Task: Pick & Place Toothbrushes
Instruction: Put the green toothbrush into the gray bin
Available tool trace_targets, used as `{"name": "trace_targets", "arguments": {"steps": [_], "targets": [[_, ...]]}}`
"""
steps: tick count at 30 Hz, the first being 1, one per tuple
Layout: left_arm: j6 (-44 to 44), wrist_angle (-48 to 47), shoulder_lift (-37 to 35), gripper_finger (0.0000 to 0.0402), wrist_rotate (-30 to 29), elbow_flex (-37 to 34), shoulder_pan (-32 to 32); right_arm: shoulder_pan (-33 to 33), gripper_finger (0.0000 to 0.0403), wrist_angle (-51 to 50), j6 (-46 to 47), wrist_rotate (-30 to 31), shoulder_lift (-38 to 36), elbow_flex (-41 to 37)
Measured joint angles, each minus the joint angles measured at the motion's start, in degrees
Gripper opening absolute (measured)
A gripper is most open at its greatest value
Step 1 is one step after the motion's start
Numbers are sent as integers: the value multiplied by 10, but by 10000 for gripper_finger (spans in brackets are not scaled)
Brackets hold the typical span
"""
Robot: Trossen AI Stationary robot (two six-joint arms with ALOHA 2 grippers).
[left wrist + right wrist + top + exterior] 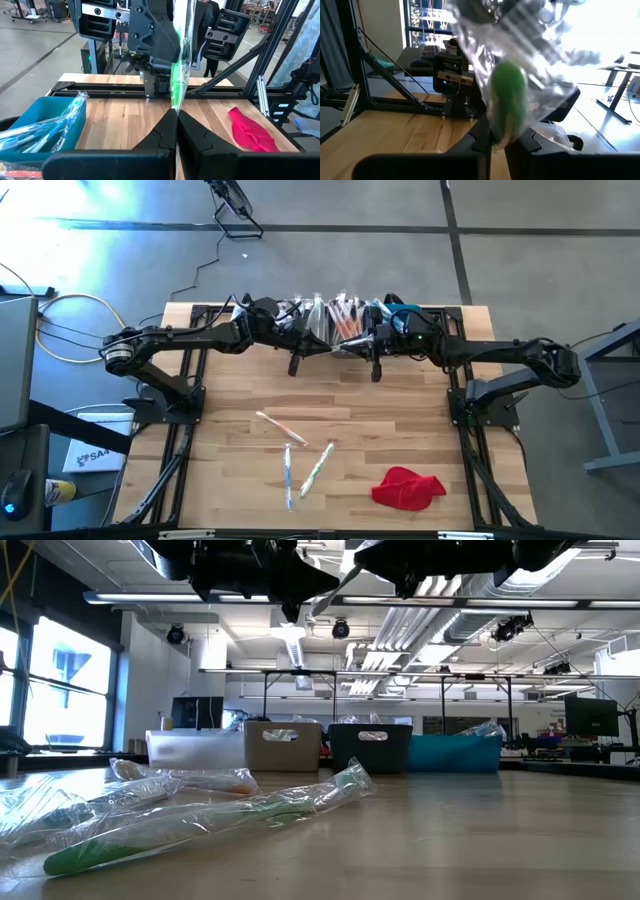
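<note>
High view shows both dark arms meeting over the far edge of the wooden tabletop, above the row of small bins stuffed with wrapped brushes. The left pincer is clenched on a green-handled toothbrush in a crinkly clear wrapper, which stands upright from its fingertips. The right pincer has its fingers closed on the same brush's green end, so this looks like a handover between the two arms. To do it well, the right grip should be firm on the handle itself, not just on loose wrapper, before the left lets go; a slow, straight parting would keep the film from snagging. The blue plastic bin just beside the right arm already holds blue-handled brushes. Three more wrapped toothbrushes lie loose near the middle of the tabletop, and a crumpled red cloth sits well apart toward the right front.
</note>
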Motion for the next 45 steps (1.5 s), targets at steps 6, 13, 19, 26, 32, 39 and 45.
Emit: {"name": "trace_targets", "arguments": {"steps": [6,13,19,26,32,39,45], "targets": [[0,0,0,5,-11,0,0,0,26,-1,0,0,0,0],[0,0,0,72,-40,0,0,0,26,-4,0,1,0,0],[0,-2,0,108,-43,0,0,0,25,-7,0,0,0,0],[-7,-17,0,112,-44,0,0,-1,25,-11,0,0,0,0],[8,-16,1,112,-38,0,1,-1,25,-15,2,13,0,0],[33,9,-39,112,-8,-45,16,-8,25,-31,32,13,0,0],[21,35,-123,112,-12,-122,43,-27,25,-39,51,14,0,1]]}}
